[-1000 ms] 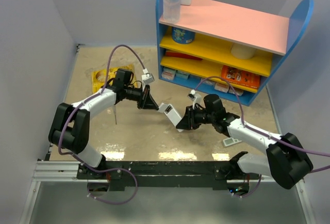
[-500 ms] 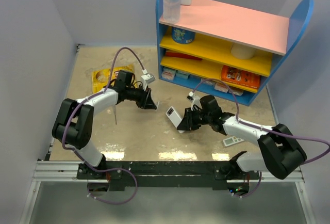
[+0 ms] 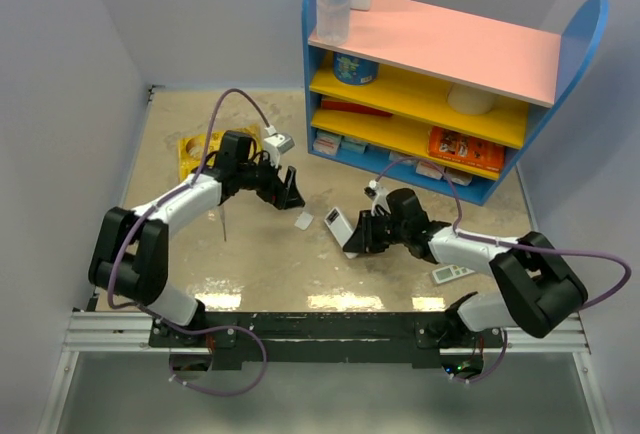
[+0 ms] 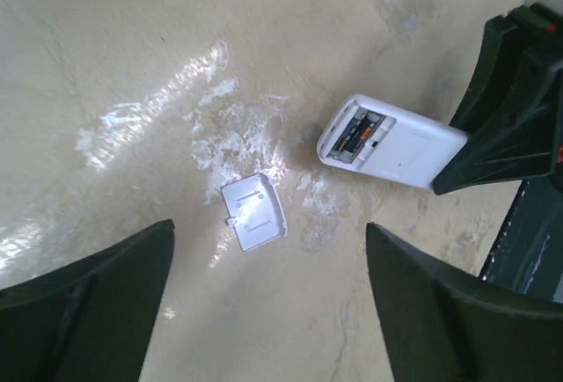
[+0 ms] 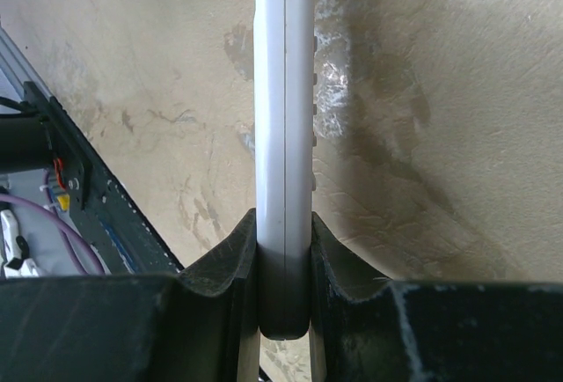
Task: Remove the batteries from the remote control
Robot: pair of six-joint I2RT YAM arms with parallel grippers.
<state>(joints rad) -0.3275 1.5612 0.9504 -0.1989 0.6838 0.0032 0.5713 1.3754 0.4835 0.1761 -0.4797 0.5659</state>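
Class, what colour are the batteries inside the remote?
Batteries: orange; left wrist view shows them best.

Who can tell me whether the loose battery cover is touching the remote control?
Apart. The left wrist view shows a plain gap between the battery cover and the remote control.

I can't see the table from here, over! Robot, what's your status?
Left gripper open, empty. Right gripper shut on remote control. Cover off, lying on table; batteries in their slot. Nothing in the way.
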